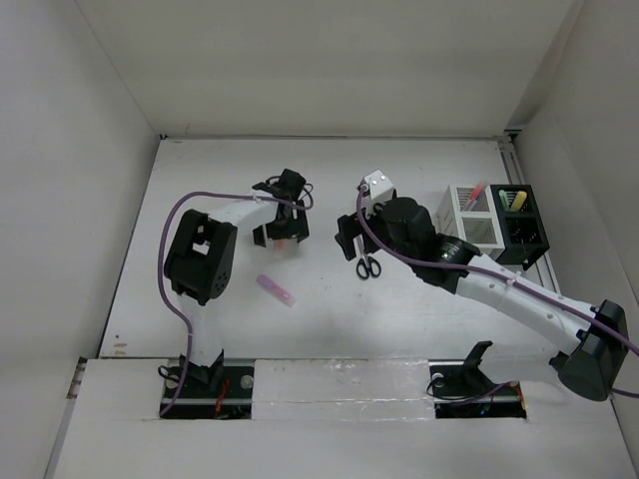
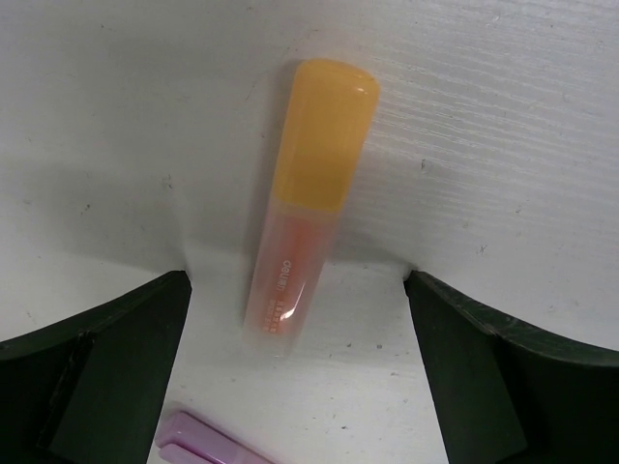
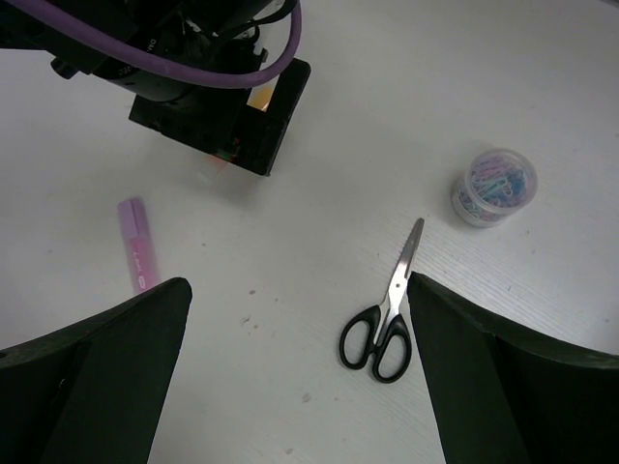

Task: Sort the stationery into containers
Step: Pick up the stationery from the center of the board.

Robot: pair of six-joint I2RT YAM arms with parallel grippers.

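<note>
An orange highlighter (image 2: 305,208) lies on the white table, between the fingers of my open left gripper (image 2: 300,387), which hovers just above it (image 1: 281,237). A purple highlighter (image 1: 277,290) lies nearer the arms and shows in the left wrist view (image 2: 208,445) and the right wrist view (image 3: 138,244). My right gripper (image 3: 300,377) is open and empty, above the table beside black-handled scissors (image 3: 382,319), which also show in the top view (image 1: 368,265). The white mesh box (image 1: 469,228) holds an orange-red pen (image 1: 477,191). The black mesh box (image 1: 523,238) holds yellow and green highlighters (image 1: 512,200).
A small clear round tub of paper clips (image 3: 494,186) stands beyond the scissors' tip. The boxes stand side by side at the table's right edge, by the wall. The left gripper's black body (image 3: 218,106) is close to the right gripper.
</note>
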